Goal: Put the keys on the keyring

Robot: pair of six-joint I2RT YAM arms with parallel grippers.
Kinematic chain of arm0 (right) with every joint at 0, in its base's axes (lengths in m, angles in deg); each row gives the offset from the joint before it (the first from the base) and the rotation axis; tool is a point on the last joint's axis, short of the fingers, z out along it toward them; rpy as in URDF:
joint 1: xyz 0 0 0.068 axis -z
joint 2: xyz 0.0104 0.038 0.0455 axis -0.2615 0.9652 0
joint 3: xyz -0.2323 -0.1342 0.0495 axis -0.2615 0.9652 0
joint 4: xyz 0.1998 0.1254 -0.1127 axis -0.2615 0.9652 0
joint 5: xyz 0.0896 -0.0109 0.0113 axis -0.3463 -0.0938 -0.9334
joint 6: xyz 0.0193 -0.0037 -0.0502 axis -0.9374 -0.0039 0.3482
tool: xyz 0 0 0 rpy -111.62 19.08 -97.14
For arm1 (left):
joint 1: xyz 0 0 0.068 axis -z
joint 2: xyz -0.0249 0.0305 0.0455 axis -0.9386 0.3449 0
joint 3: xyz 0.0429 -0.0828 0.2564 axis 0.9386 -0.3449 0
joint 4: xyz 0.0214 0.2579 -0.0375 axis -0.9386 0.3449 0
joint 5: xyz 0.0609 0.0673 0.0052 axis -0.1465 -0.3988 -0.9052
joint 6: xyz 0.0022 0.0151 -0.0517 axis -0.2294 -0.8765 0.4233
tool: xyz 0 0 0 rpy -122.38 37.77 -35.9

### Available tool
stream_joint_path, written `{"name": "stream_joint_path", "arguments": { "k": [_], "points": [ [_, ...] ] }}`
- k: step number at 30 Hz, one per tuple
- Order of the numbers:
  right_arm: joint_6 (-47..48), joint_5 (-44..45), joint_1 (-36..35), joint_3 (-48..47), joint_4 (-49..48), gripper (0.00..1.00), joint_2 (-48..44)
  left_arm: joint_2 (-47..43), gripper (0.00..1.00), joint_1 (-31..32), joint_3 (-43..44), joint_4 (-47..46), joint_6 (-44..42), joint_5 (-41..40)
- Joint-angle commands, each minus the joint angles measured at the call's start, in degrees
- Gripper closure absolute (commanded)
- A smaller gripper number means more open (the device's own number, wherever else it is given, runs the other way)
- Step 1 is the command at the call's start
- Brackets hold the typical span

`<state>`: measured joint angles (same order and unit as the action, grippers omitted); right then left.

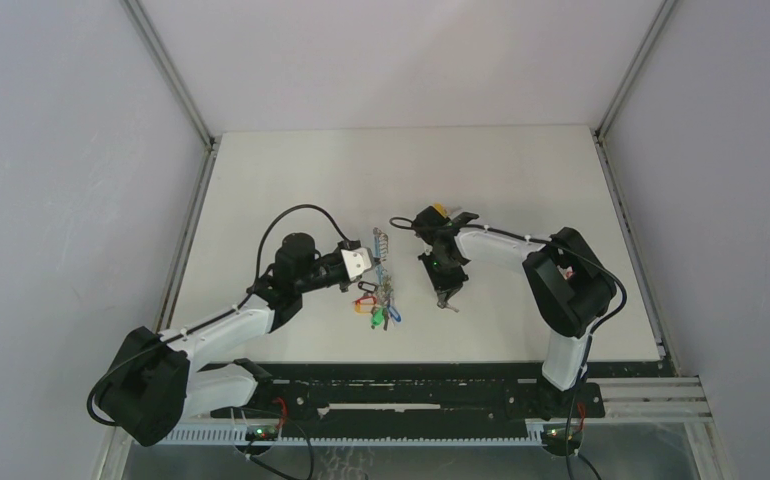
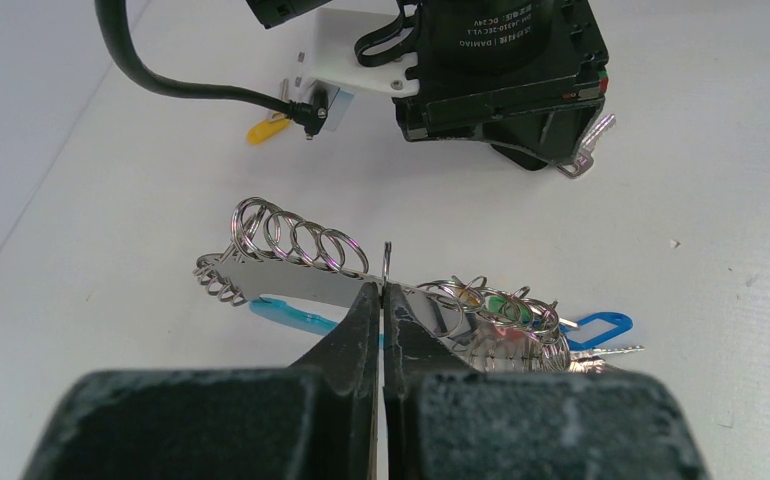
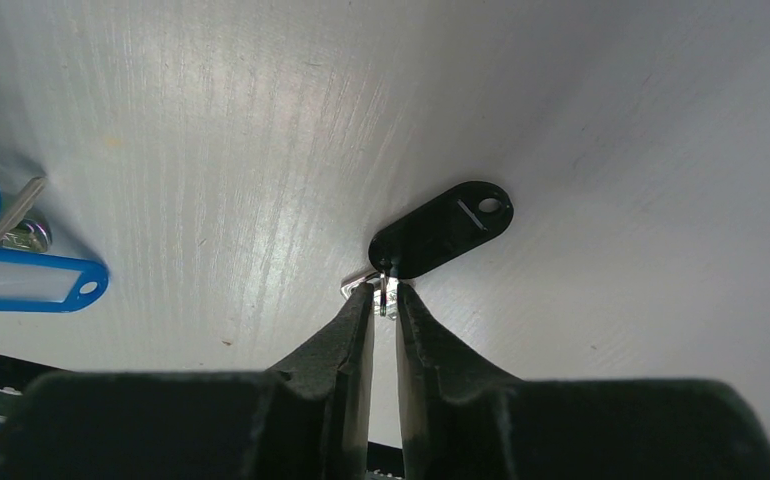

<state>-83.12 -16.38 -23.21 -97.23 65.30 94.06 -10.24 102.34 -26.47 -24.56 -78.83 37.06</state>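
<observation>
Right wrist: black-tagged key (image 3: 441,228) between jaws

The keyring (image 2: 306,285) is a bunch of silver split rings on a metal strip, with blue, green and red tags. A black-tagged key (image 3: 441,228) lies flat near the keyring's right side. A yellow-tagged key (image 1: 439,211) lies right of the keyring, further back.

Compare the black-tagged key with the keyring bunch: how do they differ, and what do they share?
The black-tagged key carries one black tag; the keyring carries several coloured tags, blue and green among them. The key shows one small ring; the keyring has a row of many wire rings. The right gripper is closing on the key; the left gripper pinches the keyring. Shared: each has a metal ring between the jaws, not a tag.
</observation>
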Motion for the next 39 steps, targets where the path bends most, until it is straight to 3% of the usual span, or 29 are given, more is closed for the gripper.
{"name": "stream_joint_path", "arguments": {
  "k": [1,10,17,25,32,39],
  "points": [
    [0.37,0.86,0.31,-2.22,-0.94,0.88,-0.97,-1.2,1.0,0.27,0.49,-2.87,0.47,0.79],
    [0.77,1.18,0.1,-2.13,-1.13,1.0,-1.25,-1.11,1.0,0.27,0.56,-2.69,0.47,0.91],
    [4.03,4.12,-1.23,-0.59,-3.4,1.0,-5.85,-1.19,1.0,0.27,0.64,-2.39,0.41,1.31],
    [13.68,8.82,-2.59,6.75,-14.62,1.0,-17.89,-2.95,1.0,0.27,0.2,-1.77,0.03,1.24],
    [24.78,5.57,-5.48,19.05,-34.54,1.0,-30.45,-3.57,1.0,0.27,0.05,-1.28,-0.28,1.36],
    [32.86,-0.5,-6.36,21.74,-41.19,1.0,-33.44,-4.15,1.0,0.3,0.0,-1.16,-0.36,1.9]
  ]
}}
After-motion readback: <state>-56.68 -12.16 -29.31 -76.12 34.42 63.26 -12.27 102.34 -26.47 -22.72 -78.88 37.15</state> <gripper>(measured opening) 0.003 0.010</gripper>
